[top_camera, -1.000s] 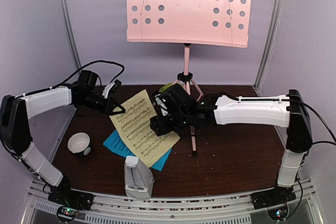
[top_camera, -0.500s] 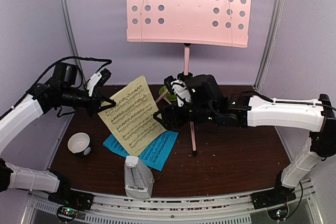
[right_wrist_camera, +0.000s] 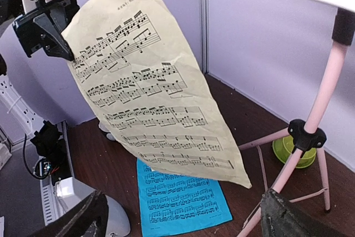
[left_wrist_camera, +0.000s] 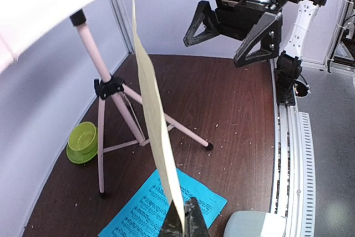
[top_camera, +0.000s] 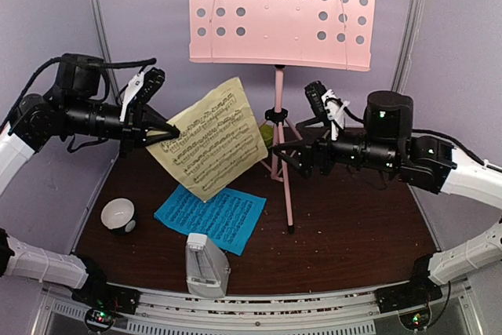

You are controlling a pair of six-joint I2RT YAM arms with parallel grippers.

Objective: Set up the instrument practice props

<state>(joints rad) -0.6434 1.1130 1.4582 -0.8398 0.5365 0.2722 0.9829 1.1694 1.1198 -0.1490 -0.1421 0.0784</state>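
Left claw clamped on yellow page top corner; long axis slants downward, off bench. Right claw apart.

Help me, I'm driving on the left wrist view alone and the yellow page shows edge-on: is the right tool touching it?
Observer: No. From above, the right tool hangs open beside the yellow page, clear of it; only the left tool pinches it.
Operator: Which way does the print face?
Observer: Toward the right tool; the right wrist view reads the staves plainly.
Operator: Anything on the stand's panel?
Observer: No page; the top view shows the pink panel bare.
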